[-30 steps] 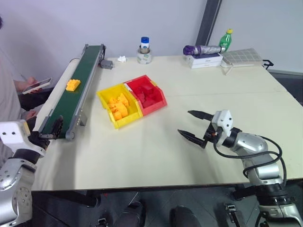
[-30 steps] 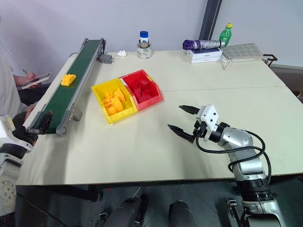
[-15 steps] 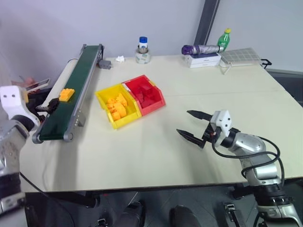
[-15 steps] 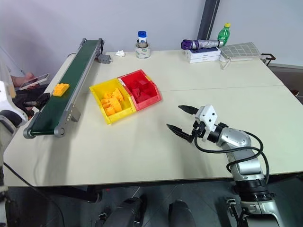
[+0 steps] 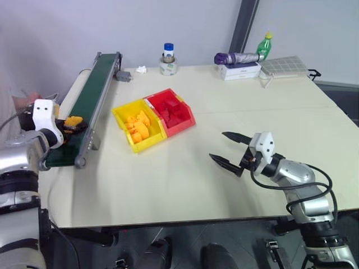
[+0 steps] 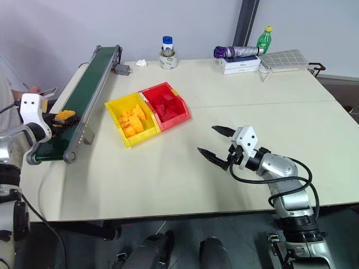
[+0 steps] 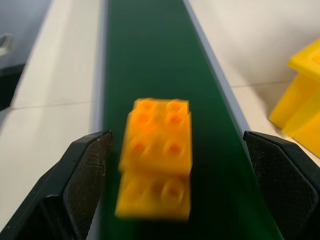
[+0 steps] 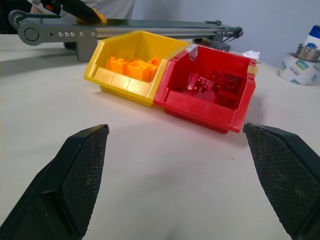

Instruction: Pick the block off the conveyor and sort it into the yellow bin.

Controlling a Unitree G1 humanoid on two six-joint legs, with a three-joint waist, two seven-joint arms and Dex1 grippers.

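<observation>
The yellow-orange block [image 7: 156, 161] lies on the dark green belt of the conveyor [image 5: 96, 87], near its near end. My left gripper [image 5: 71, 124] reaches in level over the belt and is open, one black finger on each side of the block [image 5: 73, 120], not closed on it. The yellow bin [image 5: 147, 144] stands on the table just right of the conveyor, with several like bricks piled inside. My right gripper [image 5: 219, 145] hovers open and empty over the table's near right part, pointing at the bins [image 8: 125, 80].
A red bin [image 5: 185, 124] with red bricks is joined to the yellow one. At the table's far edge stand a jar on a tape roll [image 5: 168, 59], a purple umbrella on white boxes [image 5: 238, 58] and a green bottle [image 5: 263, 45]. A person [image 6: 10, 70] is beside the conveyor.
My left arm has swung down from the table's near left corner and forward onto the conveyor. The block has ridden down the belt and now lies between its fingers. The right arm stayed still.
</observation>
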